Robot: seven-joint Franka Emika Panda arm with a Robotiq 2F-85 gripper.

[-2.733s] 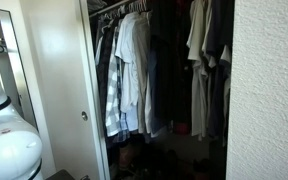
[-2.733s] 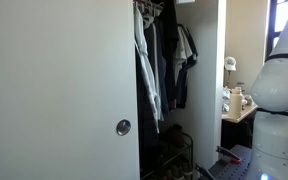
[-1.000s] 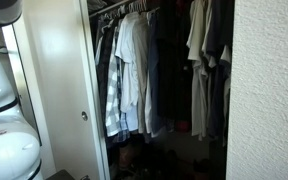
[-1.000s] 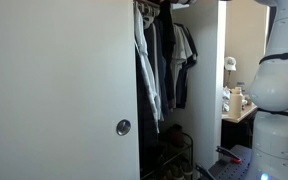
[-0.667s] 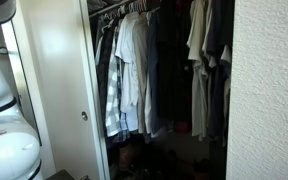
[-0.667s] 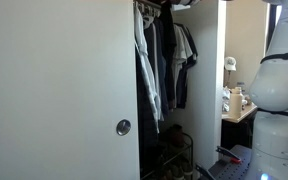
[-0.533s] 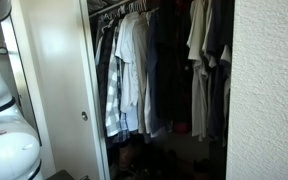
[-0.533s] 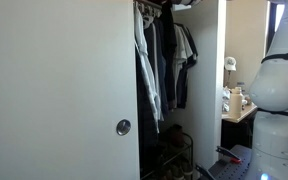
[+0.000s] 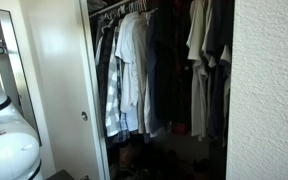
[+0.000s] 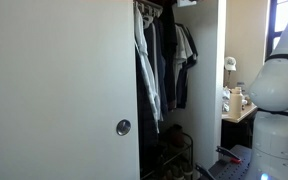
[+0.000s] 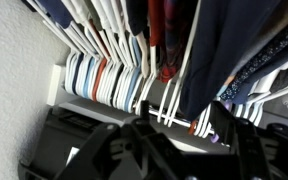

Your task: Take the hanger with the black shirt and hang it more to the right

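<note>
gripper (image 11: 189, 142): jaws newly parted, nothing between them | black shirt (image 9: 170, 75): hanging free, untouched | we judge hanger released; move likely done

The black shirt (image 9: 169, 70) is plain, one shirt (image 9: 134, 50) white, another (image 9: 110, 105) blue-and-white plaid; the door (image 10: 54, 80) is white.

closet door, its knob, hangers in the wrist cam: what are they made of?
Closet door: smooth matte white panel, likely painted wood or laminate. Knob: small round grey disc with a sheen, probably metal. Hangers: thin white curved arms, look like plastic; too blurred to be sure.
</note>
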